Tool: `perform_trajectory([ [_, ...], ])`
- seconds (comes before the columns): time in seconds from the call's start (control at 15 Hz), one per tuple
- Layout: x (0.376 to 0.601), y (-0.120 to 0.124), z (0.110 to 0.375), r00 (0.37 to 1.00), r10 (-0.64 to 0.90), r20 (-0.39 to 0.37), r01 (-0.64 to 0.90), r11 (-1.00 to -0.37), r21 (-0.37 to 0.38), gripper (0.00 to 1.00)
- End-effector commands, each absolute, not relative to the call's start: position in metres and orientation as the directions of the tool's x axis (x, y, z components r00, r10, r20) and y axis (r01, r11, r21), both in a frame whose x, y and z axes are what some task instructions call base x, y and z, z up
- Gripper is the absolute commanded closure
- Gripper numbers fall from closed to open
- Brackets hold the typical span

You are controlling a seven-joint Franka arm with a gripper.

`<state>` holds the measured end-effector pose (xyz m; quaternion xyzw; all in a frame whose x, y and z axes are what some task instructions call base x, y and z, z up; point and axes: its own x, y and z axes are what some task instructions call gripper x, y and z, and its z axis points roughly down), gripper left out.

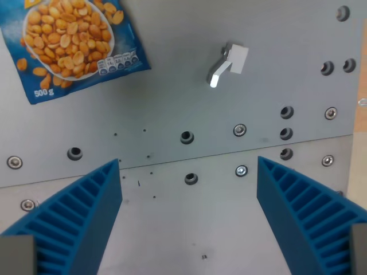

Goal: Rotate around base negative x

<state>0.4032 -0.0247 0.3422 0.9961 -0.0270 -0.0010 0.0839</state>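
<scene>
My gripper (189,172) looks straight down on a grey metal plate (189,109). Its two blue ribbed fingers (86,212) stand wide apart at the bottom of the wrist view, open, with only bare plate between them. A blue bag of peanuts (71,43) lies flat at the top of the wrist view's left, well away from the fingers. A small white and silver metal piece (228,64) rests on the plate toward the upper right.
The plate carries several bolt holes and screw heads, among them a hole (187,137) and a screw (239,130). A seam (172,162) runs across between two plate sections. A pale wooden strip (362,86) shows at the far right edge.
</scene>
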Motion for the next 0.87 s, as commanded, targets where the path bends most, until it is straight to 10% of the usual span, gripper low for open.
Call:
perform_trajectory([
  [0.07,0.4016,-0.0226,0.344,0.997,-0.07,0.023,-0.074,-0.925,0.372,0.0],
  [0.87,0.4016,-0.0226,0.344,0.997,-0.067,0.03,-0.073,-0.854,0.515,0.0],
])
